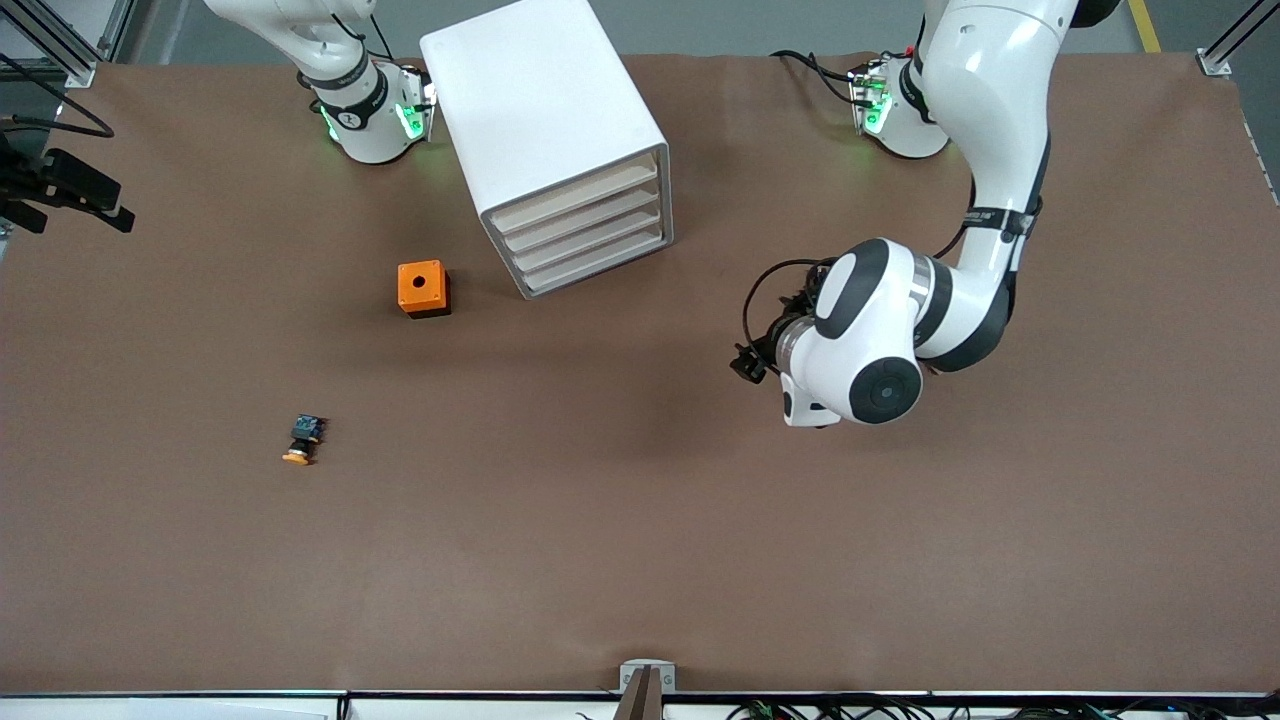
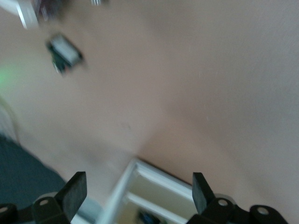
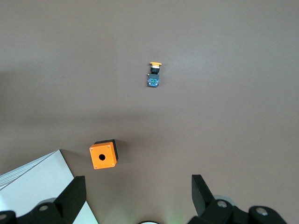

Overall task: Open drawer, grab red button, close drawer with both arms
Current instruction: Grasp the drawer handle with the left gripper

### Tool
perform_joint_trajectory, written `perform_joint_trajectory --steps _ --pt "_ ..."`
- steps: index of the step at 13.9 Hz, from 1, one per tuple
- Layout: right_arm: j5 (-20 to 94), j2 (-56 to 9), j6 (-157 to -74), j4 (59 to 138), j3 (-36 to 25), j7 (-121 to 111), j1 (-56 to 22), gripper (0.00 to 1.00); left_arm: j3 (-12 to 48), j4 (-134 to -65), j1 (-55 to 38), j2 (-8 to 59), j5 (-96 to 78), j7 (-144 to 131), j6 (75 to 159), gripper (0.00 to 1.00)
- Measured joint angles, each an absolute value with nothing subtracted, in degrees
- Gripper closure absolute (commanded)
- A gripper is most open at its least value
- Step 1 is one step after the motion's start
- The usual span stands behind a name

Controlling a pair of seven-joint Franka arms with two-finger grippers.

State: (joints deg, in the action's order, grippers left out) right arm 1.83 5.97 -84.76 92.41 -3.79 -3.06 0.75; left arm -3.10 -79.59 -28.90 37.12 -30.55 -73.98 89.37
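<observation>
The white cabinet [image 1: 540, 110] stands at the robots' side of the table, between the two bases. Its four cream drawer fronts [image 1: 590, 225] all sit flush, shut. No red-capped button shows in any view. My left gripper [image 1: 745, 362] hangs open and empty over bare table toward the left arm's end of the cabinet. The blurred left wrist view shows its fingers wide apart [image 2: 140, 186] and a corner of the cabinet [image 2: 154, 179] between them. My right gripper [image 3: 138, 186] is at the left edge of the front view. It is open and empty, high above the table.
An orange cube with a round hole [image 1: 423, 288] [image 3: 103, 154] sits beside the cabinet toward the right arm's end. A button with an orange-yellow cap [image 1: 300, 441] [image 3: 153, 74] lies nearer the front camera. A black device [image 1: 60, 190] juts in at the right arm's end.
</observation>
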Motion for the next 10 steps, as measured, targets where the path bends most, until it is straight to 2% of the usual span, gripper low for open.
perform_joint_trajectory --steps 5,10 --pt "1.8 6.0 -84.8 92.3 -3.8 -3.1 0.8 0.00 -2.2 -79.2 -29.4 40.3 -44.0 -94.1 87.0 0.01" --pt "1.8 6.0 -84.8 92.2 -3.8 -3.1 0.8 0.00 3.4 -78.9 -29.9 45.4 -49.8 -112.9 86.4 0.01"
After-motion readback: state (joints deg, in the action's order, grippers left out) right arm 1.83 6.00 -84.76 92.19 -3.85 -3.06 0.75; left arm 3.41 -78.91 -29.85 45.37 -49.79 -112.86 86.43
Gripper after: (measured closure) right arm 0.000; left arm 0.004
